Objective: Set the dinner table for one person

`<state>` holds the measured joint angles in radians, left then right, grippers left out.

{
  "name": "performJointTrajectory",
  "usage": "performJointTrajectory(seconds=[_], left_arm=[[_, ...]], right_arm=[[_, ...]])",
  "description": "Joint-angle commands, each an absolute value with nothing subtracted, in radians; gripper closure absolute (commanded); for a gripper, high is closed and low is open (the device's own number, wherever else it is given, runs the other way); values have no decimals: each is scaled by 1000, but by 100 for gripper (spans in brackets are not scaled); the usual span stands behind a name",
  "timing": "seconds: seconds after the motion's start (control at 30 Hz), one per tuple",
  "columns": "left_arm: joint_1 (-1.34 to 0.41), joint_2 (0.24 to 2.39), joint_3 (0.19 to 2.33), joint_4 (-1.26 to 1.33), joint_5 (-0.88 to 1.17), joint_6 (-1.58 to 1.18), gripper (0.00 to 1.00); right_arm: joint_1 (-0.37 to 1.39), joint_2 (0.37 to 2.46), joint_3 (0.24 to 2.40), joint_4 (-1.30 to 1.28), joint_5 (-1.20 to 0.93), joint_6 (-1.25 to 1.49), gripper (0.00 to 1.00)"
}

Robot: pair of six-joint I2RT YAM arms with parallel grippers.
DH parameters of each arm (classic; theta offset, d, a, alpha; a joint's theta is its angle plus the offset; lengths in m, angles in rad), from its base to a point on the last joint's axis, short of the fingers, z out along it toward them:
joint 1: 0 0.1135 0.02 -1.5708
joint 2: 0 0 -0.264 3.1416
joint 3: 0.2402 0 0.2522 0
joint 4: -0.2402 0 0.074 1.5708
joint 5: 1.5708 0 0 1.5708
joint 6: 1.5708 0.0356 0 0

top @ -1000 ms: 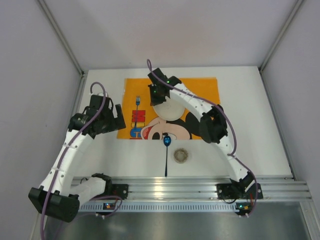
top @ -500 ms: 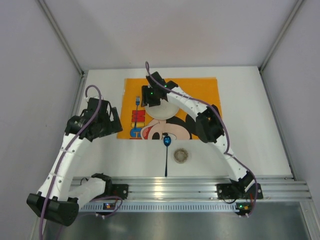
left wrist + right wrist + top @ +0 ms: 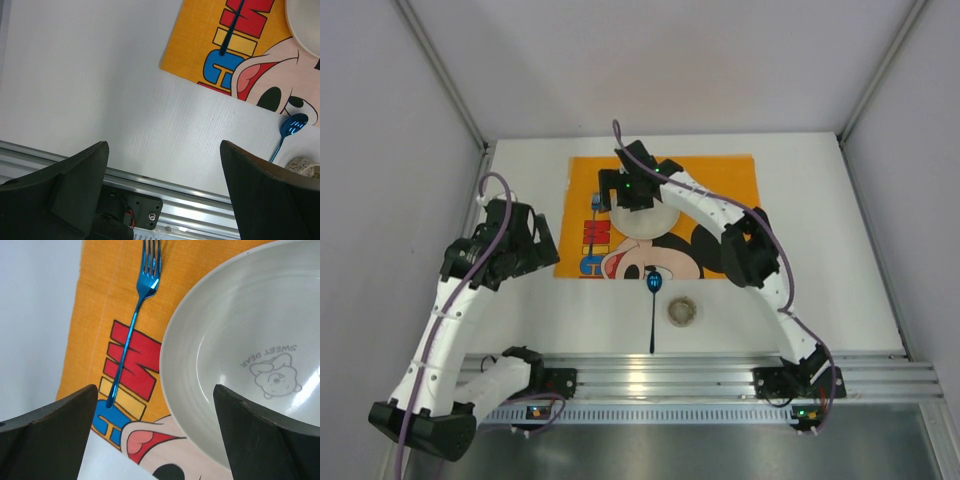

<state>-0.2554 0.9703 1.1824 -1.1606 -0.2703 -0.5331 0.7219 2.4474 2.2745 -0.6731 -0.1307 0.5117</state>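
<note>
The dinner table (image 3: 830, 250) is a plain white top. On it lies an orange Mickey Mouse placemat (image 3: 720, 185). A white plate (image 3: 657, 224) with a small bear print (image 3: 240, 365) rests on the mat. A blue fork (image 3: 596, 203) lies left of it (image 3: 132, 330). My right gripper (image 3: 632, 190) hangs open over the plate's left rim (image 3: 155, 440), holding nothing. My left gripper (image 3: 535, 242) stands open over bare table left of the mat (image 3: 165, 190), also with nothing in it.
A blue spoon (image 3: 653, 300) lies with its bowl on the mat's near edge and its handle on the table (image 3: 287, 132). A small round beige dish (image 3: 682, 311) sits right of it. A ribbed aluminium rail (image 3: 720, 375) runs along the near edge. Grey walls close in both sides.
My right gripper has opened and let go of the plate's rim; the plate stays on the mat. My left arm has drawn back to the left and toward the near edge.
</note>
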Motion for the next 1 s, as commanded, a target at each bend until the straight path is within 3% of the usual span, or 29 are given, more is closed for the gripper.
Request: performJointTrajectory(seconds=[0.0, 0.4, 0.77, 0.97], left_arm=[[-250, 950, 1212, -1177, -285, -545, 2], [-250, 928, 1180, -1115, -258, -512, 2], [-250, 928, 1074, -991, -167, -482, 2], [-250, 972, 1078, -954, -121, -448, 2]], right_arm=[[724, 2237, 2249, -618, -106, 482, 0], [726, 1864, 1958, -633, -17, 423, 0], [778, 1513, 1346, -686, -32, 535, 0], [848, 1480, 1134, -669, -74, 649, 11]])
